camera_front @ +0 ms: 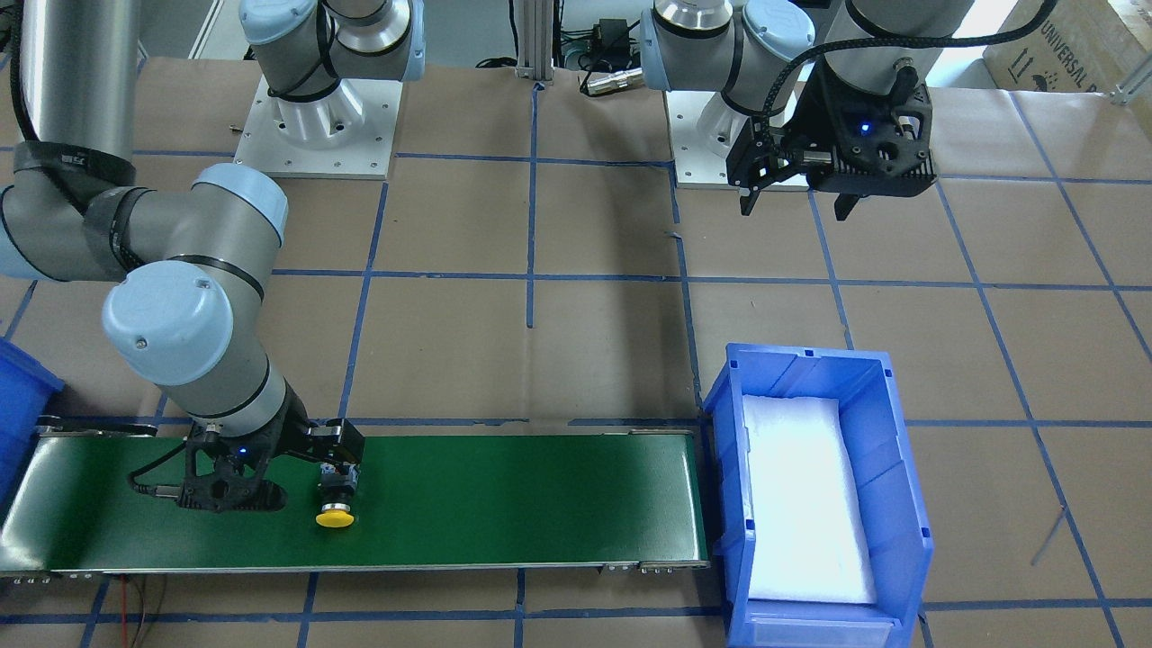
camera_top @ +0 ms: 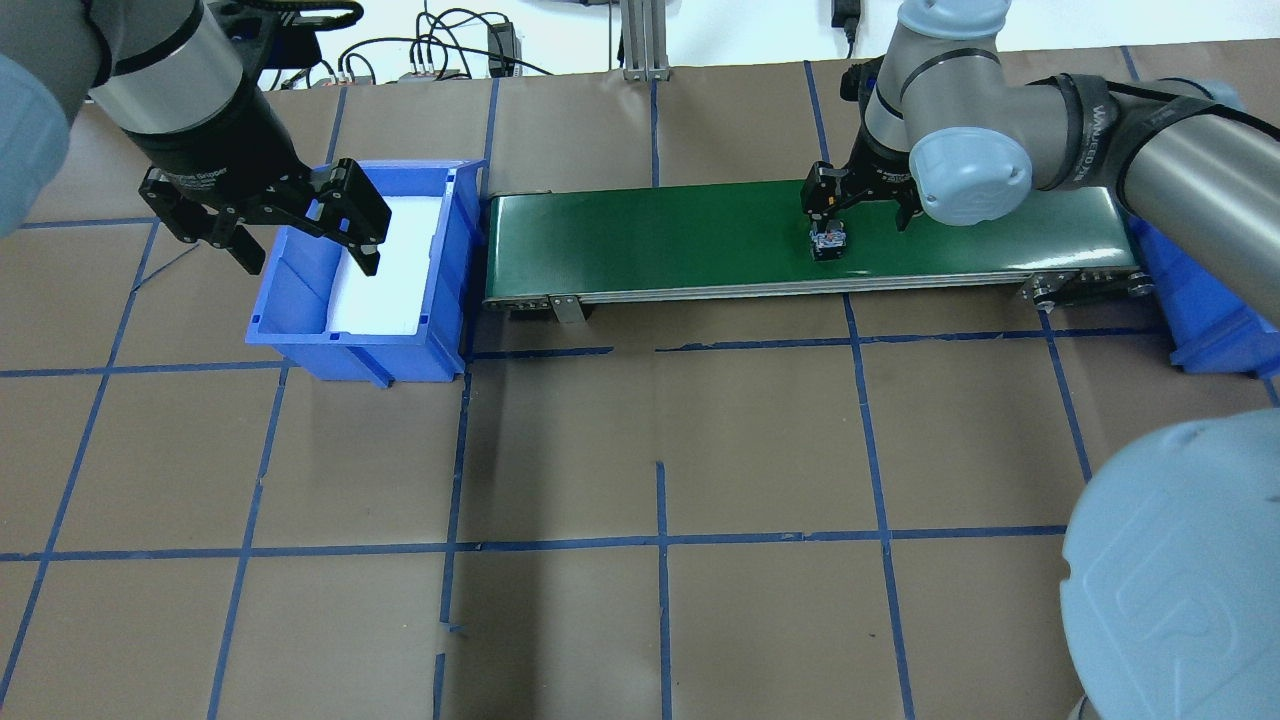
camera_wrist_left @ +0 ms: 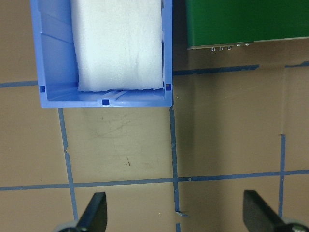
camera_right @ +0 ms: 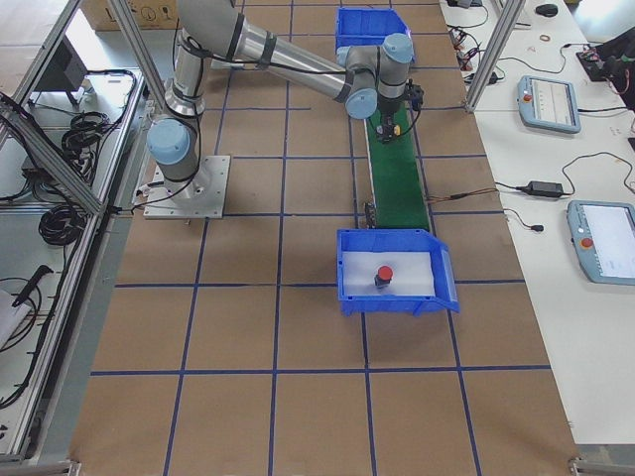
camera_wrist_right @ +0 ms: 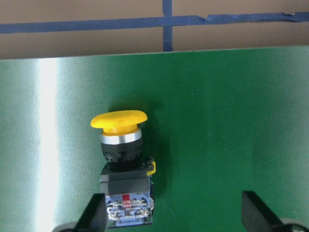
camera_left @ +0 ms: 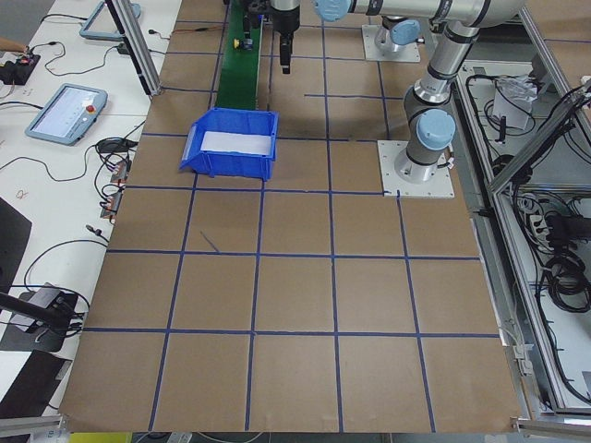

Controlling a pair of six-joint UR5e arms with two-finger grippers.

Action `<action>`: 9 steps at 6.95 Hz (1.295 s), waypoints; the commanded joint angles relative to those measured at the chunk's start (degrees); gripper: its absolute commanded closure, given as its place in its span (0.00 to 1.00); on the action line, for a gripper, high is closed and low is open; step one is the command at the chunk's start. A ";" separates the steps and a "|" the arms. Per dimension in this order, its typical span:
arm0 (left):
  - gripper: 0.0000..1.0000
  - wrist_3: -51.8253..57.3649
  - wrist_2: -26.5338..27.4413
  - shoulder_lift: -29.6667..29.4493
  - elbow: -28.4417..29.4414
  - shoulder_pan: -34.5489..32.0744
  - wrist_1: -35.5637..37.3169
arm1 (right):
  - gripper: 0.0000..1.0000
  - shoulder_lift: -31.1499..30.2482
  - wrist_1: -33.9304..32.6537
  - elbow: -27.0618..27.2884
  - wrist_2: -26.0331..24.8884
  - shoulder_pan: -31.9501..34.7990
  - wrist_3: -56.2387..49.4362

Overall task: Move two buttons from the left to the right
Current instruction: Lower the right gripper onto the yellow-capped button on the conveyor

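Note:
The yellow-capped button (camera_wrist_right: 119, 145) lies on its side on the green conveyor belt (camera_wrist_right: 231, 121); it also shows in the front view (camera_front: 335, 515) and the overhead view (camera_top: 829, 243). My right gripper (camera_wrist_right: 174, 220) hangs open just above it. The button's black body sits between the fingers, close to the left finger (camera_wrist_right: 94, 215). The red-capped button (camera_right: 383, 275) stands on white foam in the blue bin (camera_right: 344, 266) at the belt's right end, seen only in the exterior right view. My left gripper (camera_top: 305, 250) is open and empty, high up by the left blue bin (camera_top: 350, 348).
The left bin (camera_front: 733, 504) holds only a white foam pad (camera_front: 805, 495). The belt (camera_top: 650, 235) runs between the two bins. The right bin's corner (camera_front: 18, 396) shows at the belt's other end. Brown paper with blue tape lines (camera_top: 660, 540) covers the table.

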 commanded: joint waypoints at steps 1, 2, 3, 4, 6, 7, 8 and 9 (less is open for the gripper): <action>0.00 0.00 0.00 0.00 0.00 0.00 0.00 | 0.03 0.44 -0.12 -0.04 -0.12 0.04 0.65; 0.00 0.00 0.00 0.00 0.00 0.00 0.00 | 0.03 0.87 -0.12 -0.04 -0.12 0.04 0.65; 0.00 0.00 0.00 0.00 0.00 0.00 0.00 | 0.04 1.23 -0.20 -0.12 -0.12 0.04 0.74; 0.00 0.00 0.00 0.00 -0.09 0.00 0.00 | 0.04 1.23 -0.99 -0.04 -0.03 0.04 0.74; 0.00 0.00 0.00 0.00 0.00 0.00 0.00 | 0.04 1.67 -1.08 -0.12 -0.03 0.04 0.65; 0.00 0.00 0.00 0.00 0.00 0.00 0.00 | 0.07 2.37 -1.08 -0.04 -0.03 0.04 0.65; 0.00 0.00 0.00 0.00 0.00 0.00 0.00 | 0.13 2.63 -1.08 -0.04 -0.03 0.04 0.65; 0.00 0.00 0.00 0.00 0.00 0.00 0.00 | 0.44 2.29 -0.91 -0.21 -0.03 -0.05 0.65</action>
